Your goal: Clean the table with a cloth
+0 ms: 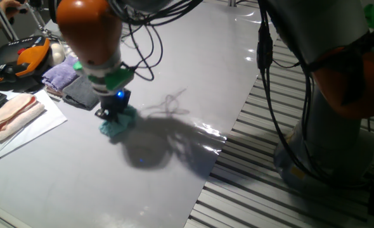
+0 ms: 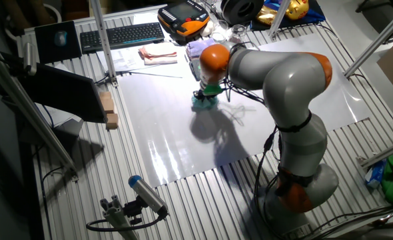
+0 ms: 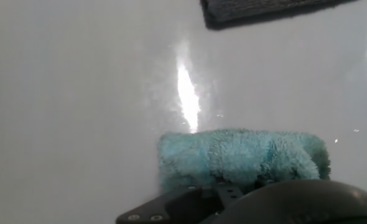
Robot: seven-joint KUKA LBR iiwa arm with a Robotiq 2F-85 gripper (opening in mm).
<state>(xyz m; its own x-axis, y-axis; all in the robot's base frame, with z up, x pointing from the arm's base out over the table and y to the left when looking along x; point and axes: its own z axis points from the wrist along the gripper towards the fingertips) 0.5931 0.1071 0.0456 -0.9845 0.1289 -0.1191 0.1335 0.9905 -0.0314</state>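
One teal cloth (image 1: 118,125) lies bunched on the desk (image 1: 174,158) near its middle, the gripper (image 1: 113,114) pinching it down — mid-wipe, I judge; next comes dragging it across bare surface.

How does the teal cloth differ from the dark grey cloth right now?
The teal cloth is bright turquoise and fluffy; the dark grey cloth looks flat and dull. The teal one sits bunched under the gripper; the grey one lies untouched beside a lilac cloth. Both rest on the table.
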